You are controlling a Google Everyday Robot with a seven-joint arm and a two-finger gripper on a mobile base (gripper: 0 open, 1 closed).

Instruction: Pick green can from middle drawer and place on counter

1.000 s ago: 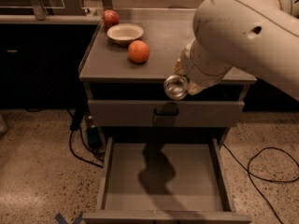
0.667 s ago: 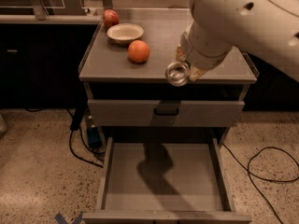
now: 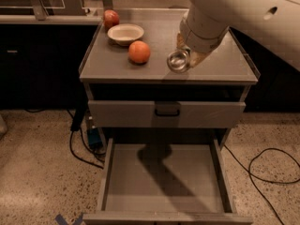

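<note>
Tabletop [image 3: 104,62]: grey cabinet top carrying fruit and a dish at its left end.
Apple [image 3: 111,18]: red, at the far left corner, just beside the bowl.
Bowl [image 3: 125,33]: pale and shallow, upright, between the apple and the orange.
Orange [image 3: 139,52]: sits near the front edge, apart from the green can.
Middle drawer [image 3: 164,179]: pulled fully out below, with the arm's shadow on its grey floor.
Green can [image 3: 178,61]: silver end facing the camera, over the tabletop's front centre.
Gripper [image 3: 188,55]: clamped around the green can, low over the tabletop.
Arm [image 3: 220,8]: white, reaching in from the upper right.
</note>
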